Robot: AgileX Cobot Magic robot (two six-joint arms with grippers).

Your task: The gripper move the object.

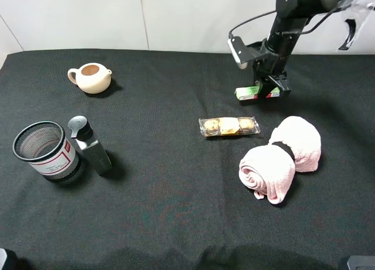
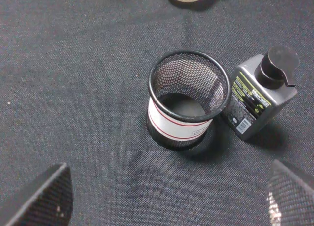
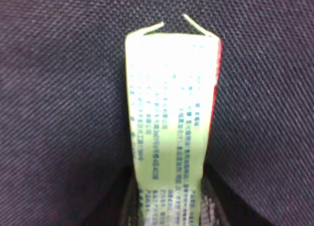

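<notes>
Even overhead light, soft short shadows, right wrist close-up blurred, object [image 3: 169,128] washed out pale

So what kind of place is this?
Probably a robot test bench: black cloth tabletop, plain white wall, unrelated items like a teapot and mesh cup, and the right pincer gripping a slim box.

Reference, packet [image 1: 229,126]: box [image 1: 248,92] near behind; towels [image 1: 281,157] front-right; bottle [image 1: 91,146], mesh cup [image 1: 44,151] well left; teapot [image 1: 91,78] behind-left.
</notes>
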